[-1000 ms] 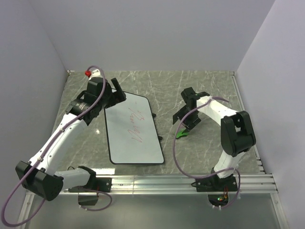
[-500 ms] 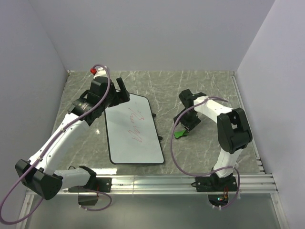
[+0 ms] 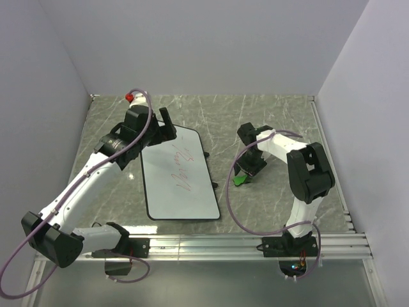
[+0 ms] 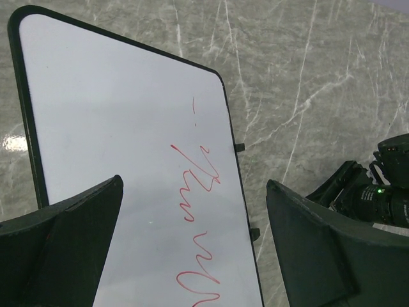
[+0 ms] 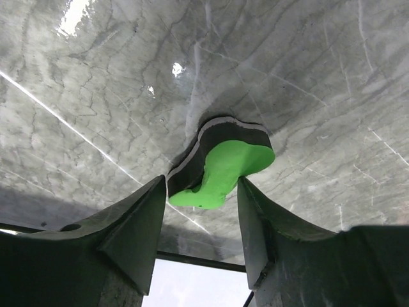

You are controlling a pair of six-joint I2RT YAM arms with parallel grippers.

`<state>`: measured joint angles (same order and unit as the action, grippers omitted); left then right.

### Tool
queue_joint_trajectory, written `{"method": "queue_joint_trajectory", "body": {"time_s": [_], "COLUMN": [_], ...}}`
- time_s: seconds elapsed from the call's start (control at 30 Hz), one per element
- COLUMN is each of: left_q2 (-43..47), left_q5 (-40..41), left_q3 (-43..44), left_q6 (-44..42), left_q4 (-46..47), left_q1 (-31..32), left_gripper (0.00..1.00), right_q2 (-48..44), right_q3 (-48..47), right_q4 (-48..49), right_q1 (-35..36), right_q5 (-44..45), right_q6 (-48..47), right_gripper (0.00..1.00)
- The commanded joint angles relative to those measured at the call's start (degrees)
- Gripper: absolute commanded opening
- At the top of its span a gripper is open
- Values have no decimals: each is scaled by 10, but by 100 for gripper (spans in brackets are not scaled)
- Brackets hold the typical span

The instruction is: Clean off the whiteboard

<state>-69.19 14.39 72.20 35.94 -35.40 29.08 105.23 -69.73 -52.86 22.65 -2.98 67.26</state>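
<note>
The whiteboard point(image 3: 177, 176) lies flat on the marble table, white with a thin black frame and red scribbles; it also shows in the left wrist view point(image 4: 128, 160). My left gripper point(image 3: 163, 127) hovers open and empty over the board's far edge point(image 4: 195, 256). A green eraser with a black underside point(image 3: 239, 180) lies on the table to the right of the board. My right gripper point(image 3: 246, 168) is low over it. In the right wrist view the partly open jaws point(image 5: 202, 184) stand at either side of the eraser's point(image 5: 225, 163) near end, close to its sides.
Small black clips point(image 3: 207, 155) stick out from the board's right edge. White walls close the table at the back and both sides. A metal rail point(image 3: 211, 243) runs along the near edge by the arm bases.
My left gripper has moved right over the board's far corner. My right gripper has moved down onto the green eraser. The board and eraser have not moved.
</note>
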Motion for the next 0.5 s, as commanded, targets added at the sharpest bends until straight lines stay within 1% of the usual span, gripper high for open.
{"method": "queue_joint_trajectory", "body": {"time_s": [0.0,0.13,0.2,0.27,0.47], "left_q2": [-2,-6,-7,-7,-5], "left_q5": [-1,-1,-2,-2,-2], "left_q3": [7,7,5,5,1], "left_q6": [-15,-17,-15,-15,-17], "left_q4": [19,21,23,24,24], "left_q1": [10,14,14,15,18], "left_gripper": [99,99,99,99,99], "right_q2": [-19,-33,-36,-42,-62], "right_q3": [9,5,1,-1,3], "right_q4": [-13,-20,-27,-33,-45], "right_q1": [10,11,12,13,13], "right_q5": [16,17,12,12,17], "right_q6": [7,2,1,1,1], "right_gripper": [57,63,68,70,73]}}
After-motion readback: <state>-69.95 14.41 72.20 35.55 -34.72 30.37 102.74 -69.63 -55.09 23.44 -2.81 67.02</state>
